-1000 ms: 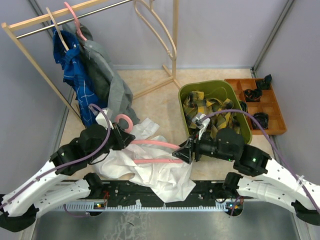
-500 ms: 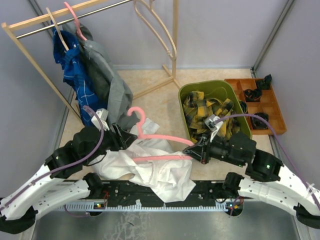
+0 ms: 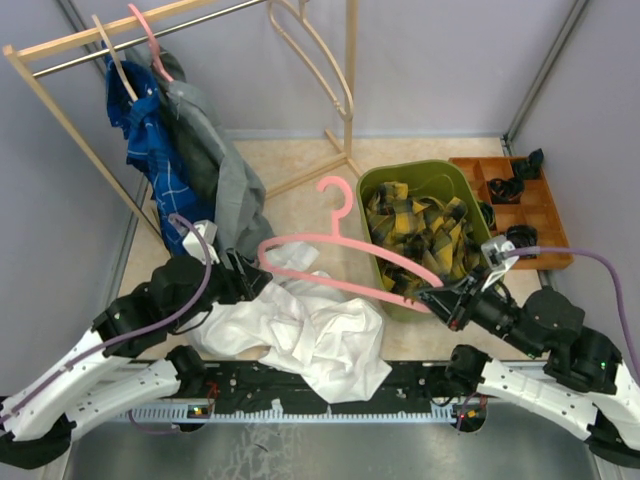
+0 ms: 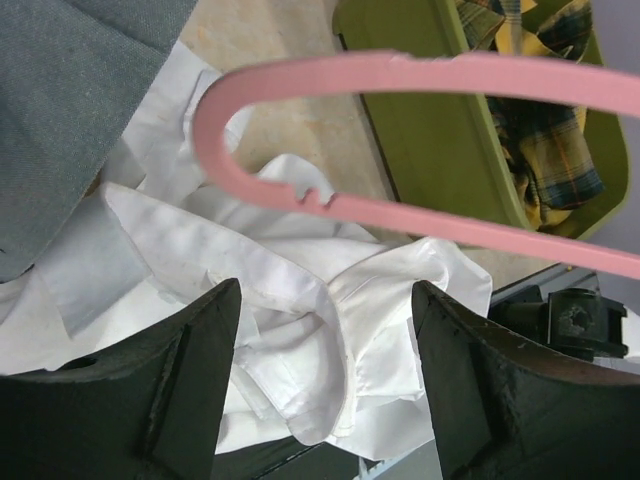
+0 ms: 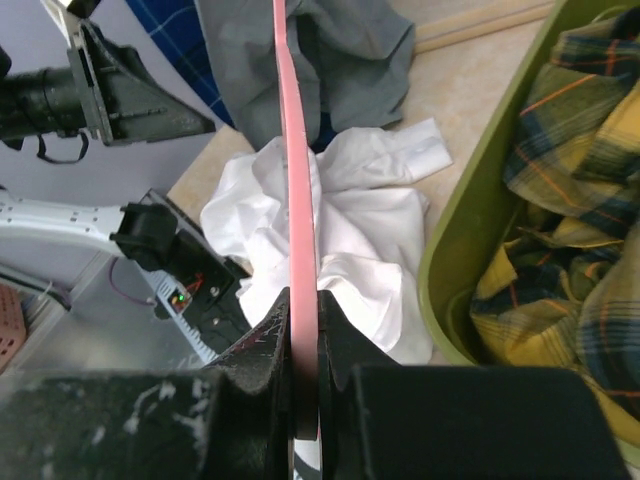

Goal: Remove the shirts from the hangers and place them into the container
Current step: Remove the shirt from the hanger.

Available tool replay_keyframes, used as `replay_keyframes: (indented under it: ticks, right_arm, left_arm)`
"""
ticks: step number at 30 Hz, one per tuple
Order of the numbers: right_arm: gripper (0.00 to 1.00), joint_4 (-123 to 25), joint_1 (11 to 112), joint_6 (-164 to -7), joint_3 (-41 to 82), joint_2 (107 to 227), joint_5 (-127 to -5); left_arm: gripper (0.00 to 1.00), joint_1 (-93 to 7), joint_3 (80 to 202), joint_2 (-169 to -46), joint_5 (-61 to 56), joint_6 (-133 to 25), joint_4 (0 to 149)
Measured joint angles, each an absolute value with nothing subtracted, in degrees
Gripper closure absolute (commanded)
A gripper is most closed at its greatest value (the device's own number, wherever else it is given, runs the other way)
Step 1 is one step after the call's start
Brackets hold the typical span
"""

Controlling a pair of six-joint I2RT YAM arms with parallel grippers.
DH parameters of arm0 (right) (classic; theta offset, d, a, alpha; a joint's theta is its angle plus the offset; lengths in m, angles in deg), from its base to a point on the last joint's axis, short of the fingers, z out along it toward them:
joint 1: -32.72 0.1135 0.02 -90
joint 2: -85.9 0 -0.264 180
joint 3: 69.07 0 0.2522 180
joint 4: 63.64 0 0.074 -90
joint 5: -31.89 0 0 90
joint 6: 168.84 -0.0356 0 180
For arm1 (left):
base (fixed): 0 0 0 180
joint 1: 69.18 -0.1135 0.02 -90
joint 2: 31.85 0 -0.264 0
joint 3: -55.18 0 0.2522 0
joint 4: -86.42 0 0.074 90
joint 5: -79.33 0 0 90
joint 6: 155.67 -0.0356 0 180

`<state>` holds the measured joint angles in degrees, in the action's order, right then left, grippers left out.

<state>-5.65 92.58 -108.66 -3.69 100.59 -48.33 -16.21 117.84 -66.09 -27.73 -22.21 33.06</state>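
Note:
My right gripper point(image 3: 440, 298) point(image 5: 303, 330) is shut on one end of a pink hanger point(image 3: 310, 239) point(image 5: 295, 150), which hangs in the air clear of the white shirt point(image 3: 310, 335). The hanger's other end reaches over toward my left gripper point(image 3: 258, 282) point(image 4: 325, 380). That gripper is open just above the crumpled white shirt point(image 4: 300, 270), with nothing in it. The olive-green container point(image 3: 372, 190) point(image 5: 470, 230) holds the yellow-and-black plaid shirt point(image 3: 420, 225). Grey point(image 3: 215, 150) and blue point(image 3: 150, 150) shirts hang on the rack from a pink hanger point(image 3: 150, 40) and a wood one point(image 3: 112, 60).
The wooden rack point(image 3: 60, 45) stands at the back left, and a spare pale wood hanger point(image 3: 320, 70) is on its right post. An orange tray point(image 3: 548, 215) with dark items sits right of the container. The grey shirt's hem point(image 4: 70, 110) drapes close to my left gripper.
My right gripper shut on the pink hanger and drew it up and to the right, out of the white shirt. My left gripper opened and let go.

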Motion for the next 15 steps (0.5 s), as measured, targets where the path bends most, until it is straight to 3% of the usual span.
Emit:
replay_keyframes:
  ticks: [9, 15]
  right_arm:
    - [1.0, -3.95, 92.58, -107.92, -0.52, 97.99, -41.1]
    - [1.0, -9.83, 92.58, -103.02, -0.57, 103.41, -37.54]
  left_arm:
    - [0.17, -16.21, 116.33, -67.36, -29.57, -22.36, 32.08]
    - [0.12, -16.21, 115.44, -69.08, -30.99, -23.69, 32.16]
